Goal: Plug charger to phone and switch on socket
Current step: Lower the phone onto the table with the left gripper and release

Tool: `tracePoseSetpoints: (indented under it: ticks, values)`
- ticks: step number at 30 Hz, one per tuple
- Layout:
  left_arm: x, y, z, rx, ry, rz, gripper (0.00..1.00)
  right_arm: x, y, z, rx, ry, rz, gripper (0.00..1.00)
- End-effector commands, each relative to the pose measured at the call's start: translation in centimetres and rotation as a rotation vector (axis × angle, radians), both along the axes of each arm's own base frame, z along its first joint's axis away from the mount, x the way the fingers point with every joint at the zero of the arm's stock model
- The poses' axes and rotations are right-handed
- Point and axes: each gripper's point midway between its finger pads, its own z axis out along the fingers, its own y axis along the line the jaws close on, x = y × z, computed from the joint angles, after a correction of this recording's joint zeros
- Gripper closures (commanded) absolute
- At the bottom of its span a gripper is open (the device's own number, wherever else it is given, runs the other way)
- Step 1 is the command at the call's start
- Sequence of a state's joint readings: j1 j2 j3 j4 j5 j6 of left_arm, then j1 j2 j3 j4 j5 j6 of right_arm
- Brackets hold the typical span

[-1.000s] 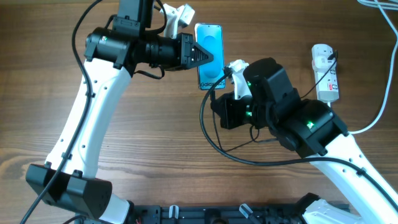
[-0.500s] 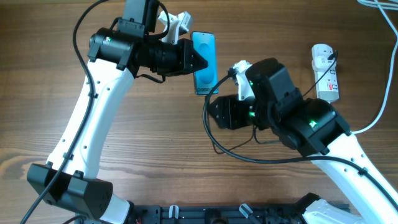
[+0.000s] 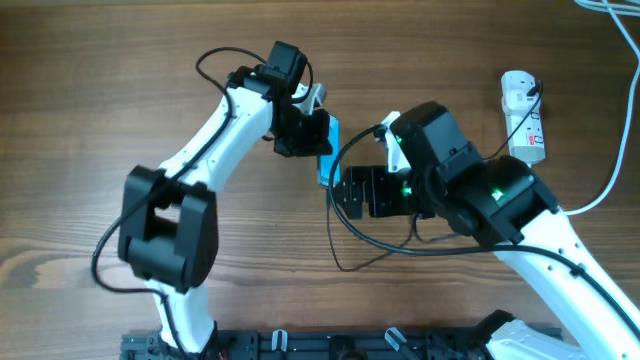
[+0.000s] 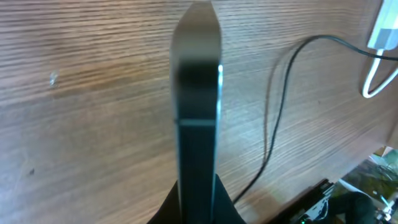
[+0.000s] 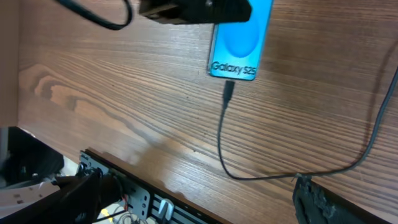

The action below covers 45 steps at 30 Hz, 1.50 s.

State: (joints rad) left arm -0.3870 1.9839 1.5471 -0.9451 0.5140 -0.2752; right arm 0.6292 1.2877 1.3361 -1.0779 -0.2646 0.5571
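Note:
My left gripper (image 3: 312,135) is shut on the phone (image 3: 329,158), holding it on its edge above the table, so it looks narrow from overhead. The left wrist view shows the phone (image 4: 198,118) edge-on between the fingers of the left gripper (image 4: 198,202). In the right wrist view its cyan screen (image 5: 240,37) faces me, and the charger tip (image 5: 228,91) meets its lower edge. The black charger cable (image 3: 340,240) loops down and off to the right. My right gripper (image 3: 342,192) stands open beside the phone, holding nothing. The white socket (image 3: 522,120) lies at the far right.
The socket's white lead (image 3: 608,192) curves along the right edge of the table. A black rail (image 3: 350,345) with fittings runs along the table's front edge. My right arm's body (image 3: 480,195) lies between the phone and the socket.
My right gripper has opened and let go of the charger tip, which stays at the phone. My left arm has swung round and turned the phone onto its edge.

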Motion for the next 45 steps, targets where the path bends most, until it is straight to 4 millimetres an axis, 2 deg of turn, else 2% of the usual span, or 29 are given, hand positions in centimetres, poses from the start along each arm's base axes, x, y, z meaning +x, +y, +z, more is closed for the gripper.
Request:
tracePoseSetpoints:
  ticks: [1, 8, 12, 20, 28, 33, 35, 36, 40, 43, 45]
  values:
    - [-0.3, -2.5, -0.9, -0.148, 0.075, -0.031, 0.96, 0.6, 0.3, -0.5, -0.003, 0.026, -0.029, 0.00]
    - [0.0, -3.5, -3.9, -0.146, 0.095, -0.046, 0.96, 1.3, 0.8, -2.5, -0.038, 0.086, -0.046, 0.00]
    - [0.1, -3.6, -4.3, -0.145, 0.098, -0.047, 0.96, 1.4, 0.8, -2.5, -0.036, 0.079, -0.047, 0.00]
    - [-1.0, -5.1, -5.6, -0.096, 0.084, -0.096, 0.96, 1.4, 0.8, -2.5, -0.040, 0.081, -0.043, 0.00]
    - [-0.5, -4.1, -8.0, -0.013, 0.078, -0.083, 0.95, 1.3, 0.8, -2.5, -0.040, 0.081, -0.043, 0.00]
    - [-0.3, -3.6, -8.3, 0.022, 0.063, -0.077, 0.84, 1.3, 0.2, -2.9, -0.077, 0.073, -0.033, 0.00]
    - [0.0, -2.5, -8.9, 0.093, 0.048, -0.066, 0.76, 1.2, -0.7, -3.3, -0.119, 0.075, -0.053, 0.00]
    - [0.1, -1.9, -9.2, 0.131, 0.042, -0.060, 0.75, 1.2, -0.9, -3.4, -0.134, 0.075, -0.060, 0.00]
    - [0.0, -0.6, -9.7, 0.204, 0.037, -0.052, 0.69, 0.9, -1.2, -3.5, -0.146, 0.085, -0.060, 0.00]
    - [-0.2, -0.3, -9.8, 0.218, 0.046, -0.053, 0.58, 0.8, -1.3, -3.6, -0.150, 0.090, -0.059, 0.00]
    - [-0.3, 0.3, -9.9, 0.252, 0.048, -0.050, 0.54, 0.7, -1.4, -3.7, -0.157, 0.093, -0.060, 0.00]
